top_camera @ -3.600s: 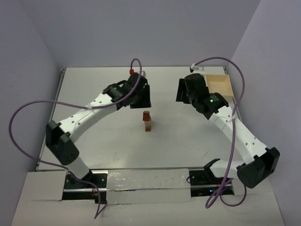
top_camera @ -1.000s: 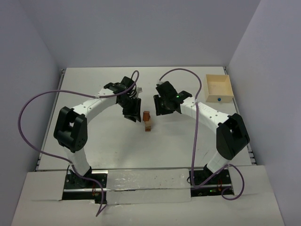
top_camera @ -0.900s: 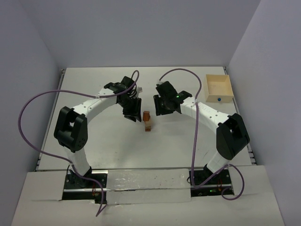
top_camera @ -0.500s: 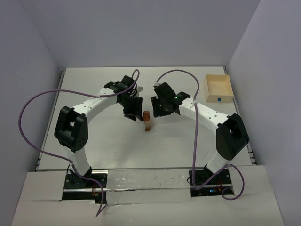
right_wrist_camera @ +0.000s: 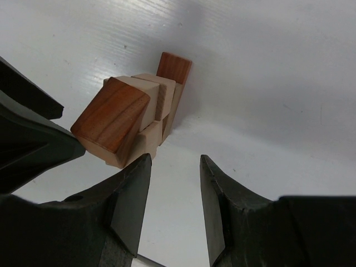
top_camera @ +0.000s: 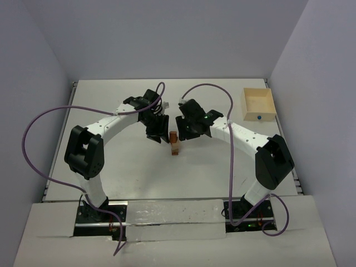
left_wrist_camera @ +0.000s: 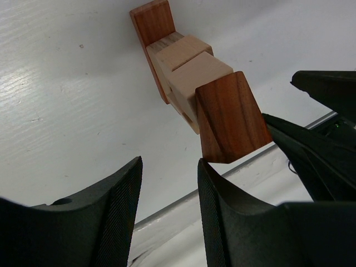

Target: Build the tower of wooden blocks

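The wood block tower [top_camera: 175,143] stands mid-table: tan wood blocks [left_wrist_camera: 189,72] stacked upright, a reddish-brown wedge [left_wrist_camera: 228,117] on top and a reddish-brown bar [left_wrist_camera: 153,22] at the base. My left gripper [top_camera: 160,135] hangs just left of it, open and empty [left_wrist_camera: 168,206], one fingertip [left_wrist_camera: 208,178] close under the wedge. My right gripper [top_camera: 185,132] hangs just right of it, also open with nothing between its fingers [right_wrist_camera: 175,194]. The same wedge [right_wrist_camera: 111,119] appears beyond my right gripper's left finger [right_wrist_camera: 133,189]. The tower stands outside both pairs of jaws.
An open light-wood box [top_camera: 258,104] sits at the back right with a small blue thing [top_camera: 259,117] on its front. Both arms arch in toward the tower from either side. Purple cables loop over them.
My right gripper has slid left, closer to the tower top. My left gripper has come down and its fingers have closed a little. The tower has not moved.
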{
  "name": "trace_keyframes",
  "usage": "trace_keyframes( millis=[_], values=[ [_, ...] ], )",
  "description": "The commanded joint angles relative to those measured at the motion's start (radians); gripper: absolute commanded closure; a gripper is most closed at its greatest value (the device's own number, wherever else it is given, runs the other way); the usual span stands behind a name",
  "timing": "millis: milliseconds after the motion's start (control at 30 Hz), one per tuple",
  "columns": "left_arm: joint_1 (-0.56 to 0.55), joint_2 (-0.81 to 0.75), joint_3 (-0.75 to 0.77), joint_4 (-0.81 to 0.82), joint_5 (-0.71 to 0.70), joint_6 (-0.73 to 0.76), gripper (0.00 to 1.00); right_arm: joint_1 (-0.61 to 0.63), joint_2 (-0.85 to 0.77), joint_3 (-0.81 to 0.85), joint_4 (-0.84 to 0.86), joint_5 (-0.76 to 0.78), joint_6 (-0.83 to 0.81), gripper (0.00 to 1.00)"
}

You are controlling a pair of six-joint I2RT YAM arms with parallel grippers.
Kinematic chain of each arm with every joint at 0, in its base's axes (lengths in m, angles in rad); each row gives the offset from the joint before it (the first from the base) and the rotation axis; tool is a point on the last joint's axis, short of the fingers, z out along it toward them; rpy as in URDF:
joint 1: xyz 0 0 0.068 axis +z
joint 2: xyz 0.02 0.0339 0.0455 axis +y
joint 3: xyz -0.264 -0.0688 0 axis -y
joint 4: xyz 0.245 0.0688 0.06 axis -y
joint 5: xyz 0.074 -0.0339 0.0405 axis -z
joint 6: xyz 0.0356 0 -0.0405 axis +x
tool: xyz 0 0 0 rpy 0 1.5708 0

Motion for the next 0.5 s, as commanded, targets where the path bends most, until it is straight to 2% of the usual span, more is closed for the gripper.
trace_keyframes(
  millis=[0, 467],
  values=[
    [-0.009, -0.023, 0.028, 0.013, 0.02, -0.003, 0.49, 0.013, 0.006, 0.041, 0.024, -0.025, -0.001, 0.52],
    [-0.009, -0.034, 0.014, 0.013, 0.022, -0.002, 0.48, 0.014, 0.021, 0.052, 0.024, -0.034, 0.008, 0.51]
  ],
)
